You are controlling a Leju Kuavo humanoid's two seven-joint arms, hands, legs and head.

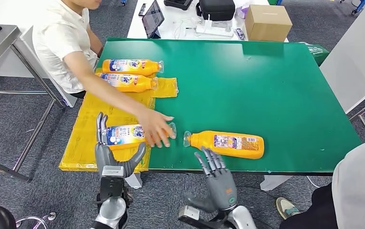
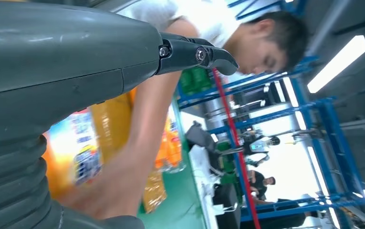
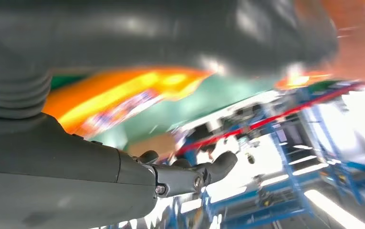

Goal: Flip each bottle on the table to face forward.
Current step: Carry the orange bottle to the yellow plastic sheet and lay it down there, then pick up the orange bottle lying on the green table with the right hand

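Left hand: the grey many-fingered left hand (image 1: 115,151) is open and raised near the base end of the near-left orange plastic bottle with a blue and white label (image 1: 125,135), not holding it
Right hand: the grey right hand (image 1: 217,179) is hovering at the table's near edge with fingers spread and nothing in them, just short of the orange bottle with a printed, multicoloured label (image 1: 228,143)
Person: a person's hand (image 1: 155,127) is resting on the cap end of the near-left bottle, just past the edge of the yellow plastic sheet (image 1: 82,143)
Other bottles: two more orange bottles, upper (image 1: 131,66) and lower (image 1: 127,82), are lying side by side farther back on the green table (image 1: 266,90)
Risk: with the person's hand on one bottle and the left hand near it, a roll could pinch fingers or tug the bottle askew; the sheet may be letting it slide; the right-hand bottle, near the edge, could be nudged off by a clumsy reach
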